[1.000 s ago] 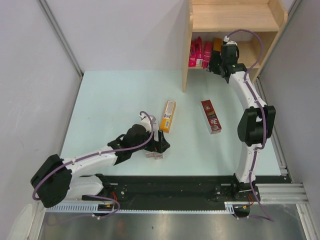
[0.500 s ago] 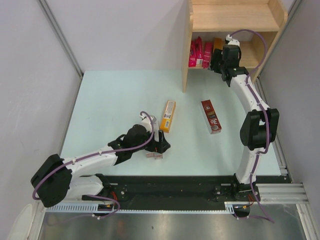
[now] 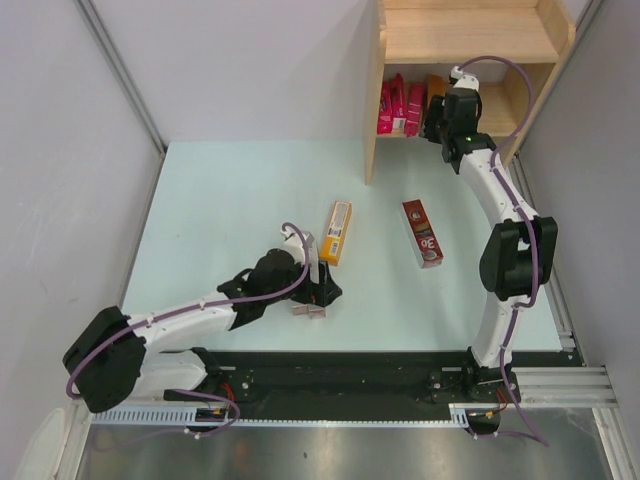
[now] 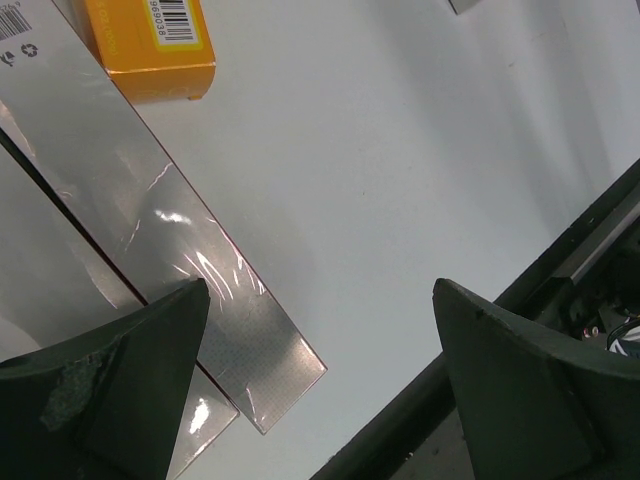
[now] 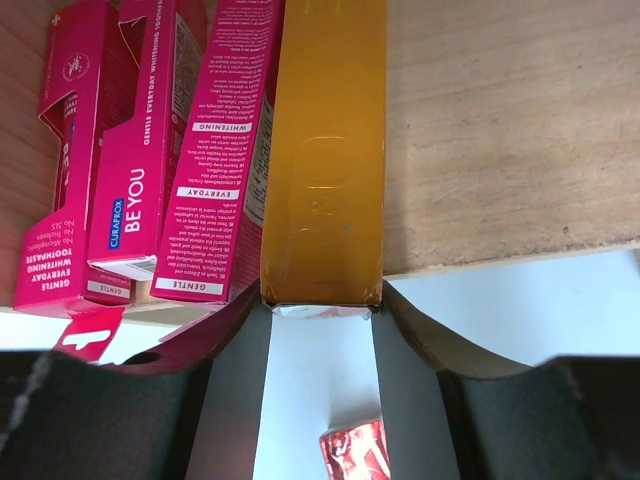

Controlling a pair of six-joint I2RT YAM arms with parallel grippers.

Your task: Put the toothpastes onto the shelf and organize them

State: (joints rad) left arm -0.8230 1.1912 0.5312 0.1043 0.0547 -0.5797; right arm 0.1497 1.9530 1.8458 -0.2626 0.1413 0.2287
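On the shelf's (image 3: pixel 465 38) lower board (image 5: pixel 490 130) lie three magenta-pink toothpastes (image 5: pixel 150 150) side by side, with a gold-tan toothpaste (image 5: pixel 325 150) to their right. My right gripper (image 5: pixel 322 305) reaches into the shelf, its fingertips closed against the near end of the gold-tan carton. On the table lie an orange-yellow toothpaste (image 3: pixel 336 232) and a dark red one (image 3: pixel 422 233). My left gripper (image 4: pixel 320 300) hangs wide open just above two silver-grey toothpastes (image 4: pixel 150 210), holding nothing; the orange carton's end (image 4: pixel 150 45) shows beyond them.
The shelf's side panel (image 3: pixel 372 120) stands left of the pink cartons. Grey walls close in the table (image 3: pixel 230 200) on both sides. A black rail (image 3: pixel 340 375) runs along the near edge, on the near side of the left gripper.
My right gripper has closed in on the gold-tan carton's end and risen slightly. The left arm has stayed still.
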